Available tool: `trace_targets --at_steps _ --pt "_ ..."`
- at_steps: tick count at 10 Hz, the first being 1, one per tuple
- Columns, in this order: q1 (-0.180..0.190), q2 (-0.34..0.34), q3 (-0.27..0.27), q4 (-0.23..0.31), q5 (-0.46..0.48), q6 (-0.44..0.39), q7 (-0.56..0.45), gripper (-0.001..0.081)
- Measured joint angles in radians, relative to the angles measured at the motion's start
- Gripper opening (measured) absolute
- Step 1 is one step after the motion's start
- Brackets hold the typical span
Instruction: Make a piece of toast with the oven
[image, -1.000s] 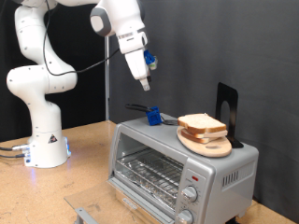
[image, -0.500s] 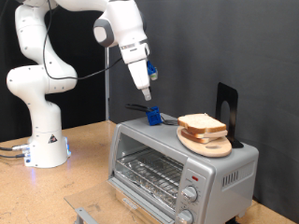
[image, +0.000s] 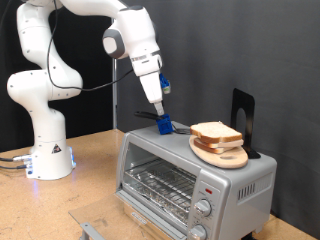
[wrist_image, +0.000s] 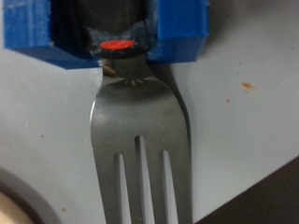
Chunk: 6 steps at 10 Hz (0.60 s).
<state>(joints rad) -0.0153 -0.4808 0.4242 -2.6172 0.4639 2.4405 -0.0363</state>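
Two pieces of toast (image: 215, 131) lie on a round wooden plate (image: 222, 156) on top of the silver oven (image: 170, 165). The oven's wire rack shows through its open front. A metal fork with a blue block handle (image: 163, 123) also lies on the oven top, to the exterior view's left of the plate. My gripper (image: 158, 109) hangs just above the blue block, pointing down at it. In the wrist view the fork (wrist_image: 140, 121) and its blue block (wrist_image: 177, 28) fill the picture; my fingers do not show there.
Two knobs (image: 204, 210) and a red light (image: 208, 188) sit on the oven's front at the exterior view's right. A black upright stand (image: 243, 118) rises behind the plate. The robot base (image: 45, 150) stands on the wooden table at the exterior view's left.
My gripper has come down a little, to just over the blue fork handle. Toast, plate and oven have not moved.
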Motion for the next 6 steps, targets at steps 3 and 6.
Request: trace_targets --at_steps 3,6 --pt "-0.003 0.027 0.018 -0.012 -0.004 0.04 0.001 0.0808" --pt "-0.004 0.056 0.035 -0.016 -0.004 0.072 0.005 0.0808"
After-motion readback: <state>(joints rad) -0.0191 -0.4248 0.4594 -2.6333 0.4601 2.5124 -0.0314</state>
